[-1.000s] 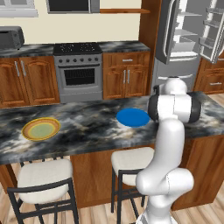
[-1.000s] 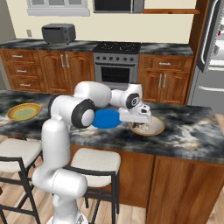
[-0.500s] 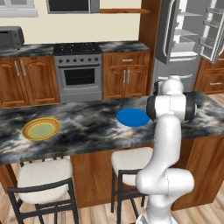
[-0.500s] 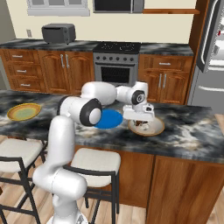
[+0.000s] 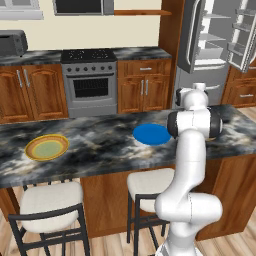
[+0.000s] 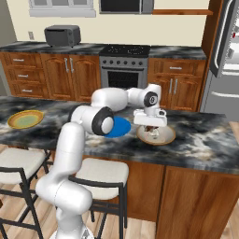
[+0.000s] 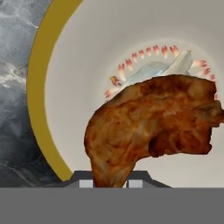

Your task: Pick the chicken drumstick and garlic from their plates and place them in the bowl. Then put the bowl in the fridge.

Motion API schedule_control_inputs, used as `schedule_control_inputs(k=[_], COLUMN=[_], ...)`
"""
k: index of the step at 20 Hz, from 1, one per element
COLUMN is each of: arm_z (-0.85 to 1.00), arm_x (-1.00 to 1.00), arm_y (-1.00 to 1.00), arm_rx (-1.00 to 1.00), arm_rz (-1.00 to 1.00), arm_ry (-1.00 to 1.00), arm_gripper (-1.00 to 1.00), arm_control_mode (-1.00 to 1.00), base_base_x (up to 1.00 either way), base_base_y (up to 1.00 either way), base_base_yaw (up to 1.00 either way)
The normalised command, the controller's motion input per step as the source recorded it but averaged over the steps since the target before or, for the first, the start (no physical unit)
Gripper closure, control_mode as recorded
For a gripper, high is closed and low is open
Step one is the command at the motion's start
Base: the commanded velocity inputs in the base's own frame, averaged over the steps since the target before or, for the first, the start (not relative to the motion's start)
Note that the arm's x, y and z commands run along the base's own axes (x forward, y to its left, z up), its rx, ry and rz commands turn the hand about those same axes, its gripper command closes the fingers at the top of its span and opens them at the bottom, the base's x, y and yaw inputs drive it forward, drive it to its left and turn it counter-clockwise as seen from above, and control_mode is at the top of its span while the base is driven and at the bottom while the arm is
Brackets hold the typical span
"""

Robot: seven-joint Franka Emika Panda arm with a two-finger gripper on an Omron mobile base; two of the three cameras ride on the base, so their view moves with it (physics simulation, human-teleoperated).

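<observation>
My gripper [image 7: 109,181] is shut on the thin end of the reddish-brown chicken drumstick [image 7: 153,127], which hangs just above the inside of the tan bowl [image 7: 37,87]. The off-white garlic [image 7: 164,69] lies in the bowl behind the drumstick, partly covered by it. In the right base view the gripper [image 6: 150,127] points down over the bowl [image 6: 167,137] on the island counter. The blue plate [image 6: 122,127] sits just left of the bowl, and the yellow-rimmed plate [image 6: 25,119] lies far left. The fridge [image 5: 212,37] stands open at the back right.
The dark marble island counter [image 5: 100,150] holds both plates [image 5: 151,134] [image 5: 46,147]. Two white stools [image 5: 50,200] stand at its near side. A stove [image 5: 90,82] and wooden cabinets line the back wall, with a toaster oven [image 6: 62,35] on the back counter.
The arm's upper links have swung slightly right. The hand stays over the bowl with the drumstick still held.
</observation>
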Motion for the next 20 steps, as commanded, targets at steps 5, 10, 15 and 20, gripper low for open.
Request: schedule_control_inputs(k=[5,10,15,20], arm_z=[-0.29,-0.13,-0.01,0.14], arm_x=[-0.01,-0.01,-0.03,-0.08], arm_y=[0.06,0.02,0.01,-0.03], arm_rx=[0.01,0.0,0.0,0.01], arm_rz=[0.09,0.07,0.04,0.01], arm_ry=[0.07,0.03,0.0,0.0], arm_gripper=[-1.0,-1.0,-1.0,-1.0], arm_control_mode=[-1.0,-1.0,-1.0,-1.0], base_base_x=[0.0,0.0,0.0,0.0], base_base_y=[0.0,0.0,0.0,0.0], base_base_yaw=[0.0,0.0,0.0,0.0])
